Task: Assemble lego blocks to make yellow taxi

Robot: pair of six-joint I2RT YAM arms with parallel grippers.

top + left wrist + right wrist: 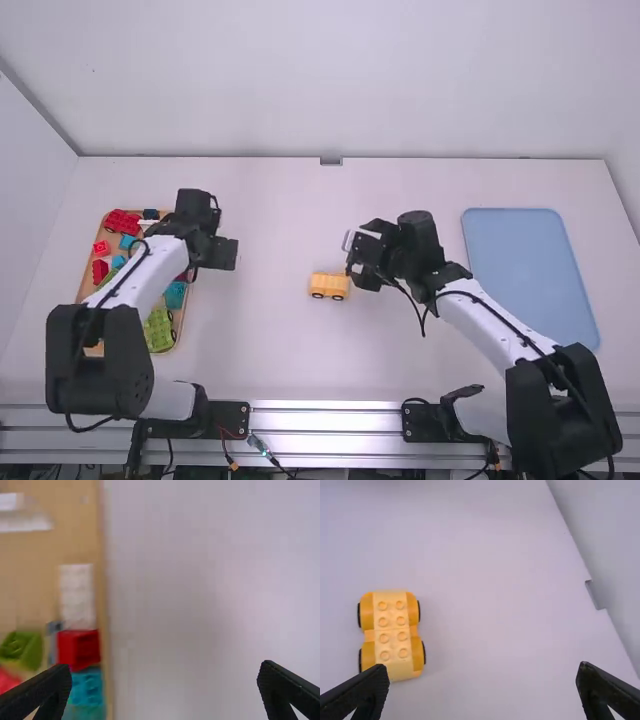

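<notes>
Sitting mid-table: 1 yellow chassis, 4 wheels | left gripper wide | right gripper wide

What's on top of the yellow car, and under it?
Top of the yellow car: two rows of bare studs, no block on them. Black wheels show at its sides; the underside is hidden.

Studded, smooth yellow plastic car.
</notes>
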